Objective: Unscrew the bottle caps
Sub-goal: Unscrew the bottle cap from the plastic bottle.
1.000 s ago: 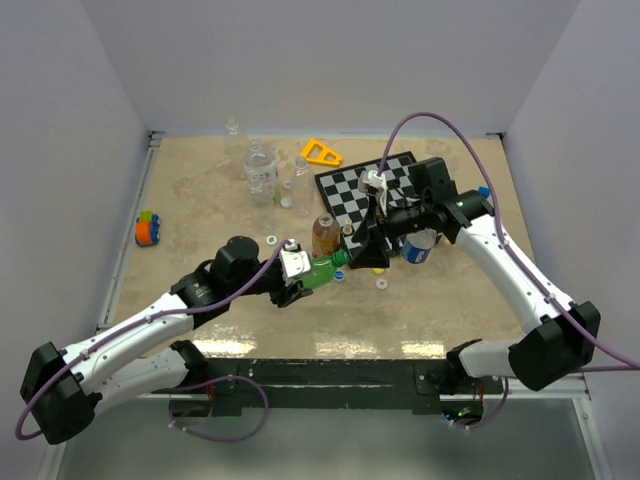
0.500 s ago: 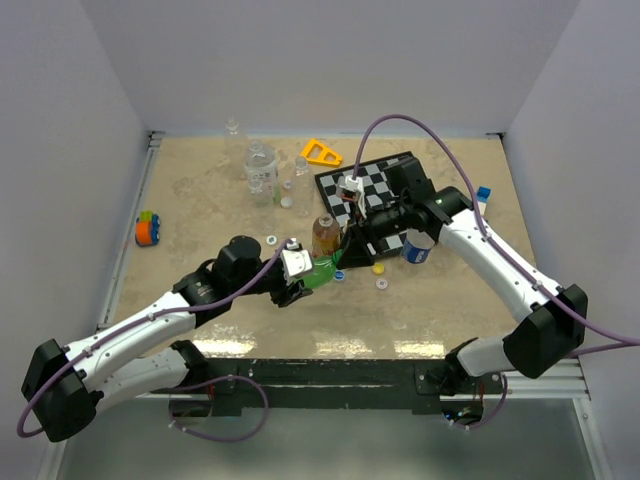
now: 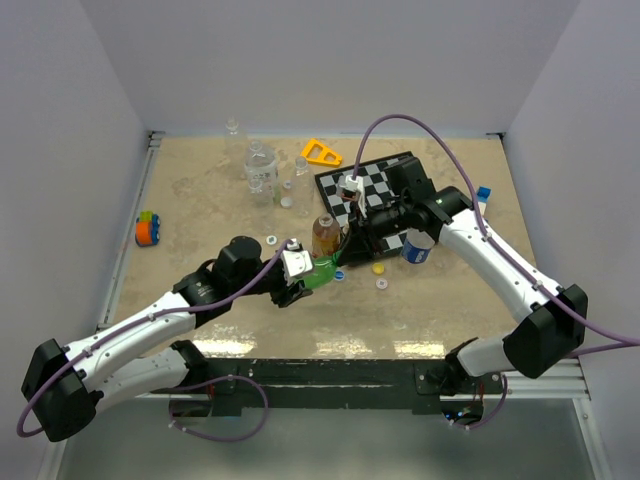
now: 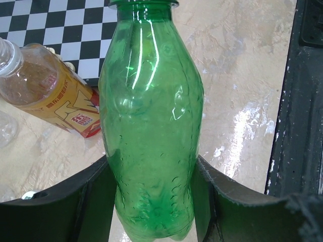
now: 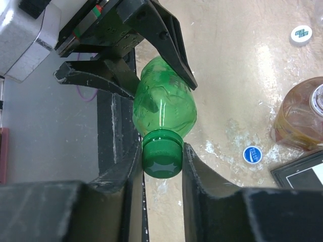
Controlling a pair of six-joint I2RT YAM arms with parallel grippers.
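Top external view: on the left, the green bottle (image 3: 320, 272) is gripped around its lower body by the left gripper (image 3: 303, 281) and held lying over, neck toward the right. In the right wrist view, the green cap (image 5: 162, 157) is clamped between the fingers of the right gripper (image 5: 162, 160). For a clean unscrewing, the body should be kept firmly pinned while the cap is turned about the neck's axis, without side pull, since thin plastic is likely to flex. The table (image 3: 200, 200) is a glossy beige stone pattern, likely slippery; a blue cap (image 3: 341, 276) is seen loose on it just beside the bottle, and pale bare walls are set around three sides
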